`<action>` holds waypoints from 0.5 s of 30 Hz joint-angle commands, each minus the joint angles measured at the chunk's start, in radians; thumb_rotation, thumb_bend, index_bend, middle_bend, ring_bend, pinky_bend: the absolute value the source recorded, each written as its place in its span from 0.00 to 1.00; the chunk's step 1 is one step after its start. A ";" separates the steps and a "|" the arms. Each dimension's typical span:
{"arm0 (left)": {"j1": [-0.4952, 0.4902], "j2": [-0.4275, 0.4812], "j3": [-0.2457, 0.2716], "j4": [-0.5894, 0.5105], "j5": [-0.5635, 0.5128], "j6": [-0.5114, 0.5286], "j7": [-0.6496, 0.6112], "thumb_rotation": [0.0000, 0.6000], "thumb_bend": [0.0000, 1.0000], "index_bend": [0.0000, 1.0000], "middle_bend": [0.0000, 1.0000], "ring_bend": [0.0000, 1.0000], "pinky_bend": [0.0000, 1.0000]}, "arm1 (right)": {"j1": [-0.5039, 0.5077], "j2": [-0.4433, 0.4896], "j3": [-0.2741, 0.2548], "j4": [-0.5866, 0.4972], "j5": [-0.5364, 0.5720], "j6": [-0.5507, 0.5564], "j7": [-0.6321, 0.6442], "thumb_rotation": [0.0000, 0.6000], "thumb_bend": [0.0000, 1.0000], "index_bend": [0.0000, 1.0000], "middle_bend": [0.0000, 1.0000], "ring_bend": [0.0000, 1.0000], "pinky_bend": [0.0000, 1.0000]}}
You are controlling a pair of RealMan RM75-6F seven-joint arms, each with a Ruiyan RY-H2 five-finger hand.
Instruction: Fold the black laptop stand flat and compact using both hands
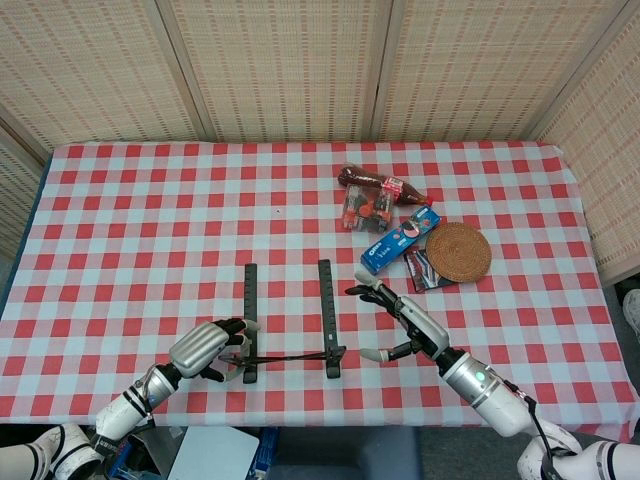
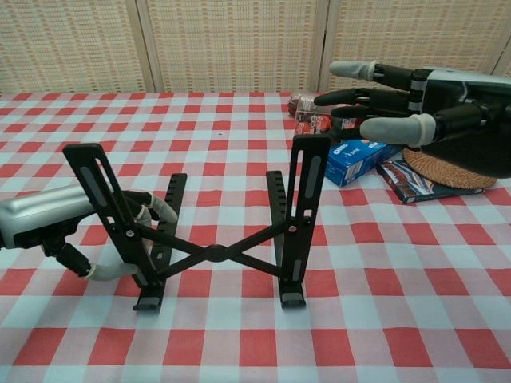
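A black laptop stand (image 2: pixel 214 231) sits fully opened near the front edge of a table (image 1: pixel 150 210) covered in red-and-white check, its two uprights raised and its crossed struts spread wide. The robot's left hand (image 2: pixel 48 223) is at the stand's left upright, fingers curled around the lower part of that bar in what looks like a grip. The right hand (image 2: pixel 415 108) hovers open beside the right upright, fingers spread and holding nothing, not touching the stand. Judging by the frame, folding has barely begun: the uprights have yet to be lowered and the struts drawn together. Behind lie a blue box (image 1: pixel 398 240), a bottle (image 1: pixel 382 185) and a woven coaster (image 1: pixel 458 250).
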 commanded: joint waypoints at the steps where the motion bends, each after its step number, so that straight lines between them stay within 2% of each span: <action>1: -0.001 0.001 0.000 -0.001 0.000 -0.002 0.001 1.00 0.35 0.53 0.21 0.21 0.34 | -0.001 0.001 -0.002 0.000 -0.003 0.001 -0.012 1.00 0.14 0.03 0.15 0.03 0.07; 4: -0.003 0.004 -0.001 -0.005 0.001 -0.002 0.000 1.00 0.35 0.53 0.21 0.21 0.34 | -0.005 0.003 -0.010 0.003 -0.006 -0.001 -0.077 1.00 0.14 0.03 0.15 0.03 0.07; 7: -0.005 0.006 -0.002 -0.005 0.006 0.003 -0.006 1.00 0.35 0.53 0.21 0.21 0.34 | -0.003 0.017 -0.023 -0.012 0.015 -0.031 -0.208 1.00 0.16 0.05 0.15 0.03 0.07; 15: -0.006 0.005 -0.003 0.002 0.011 0.009 -0.011 1.00 0.35 0.50 0.21 0.21 0.34 | 0.030 0.047 -0.021 -0.099 0.194 -0.156 -0.545 1.00 0.16 0.21 0.17 0.03 0.07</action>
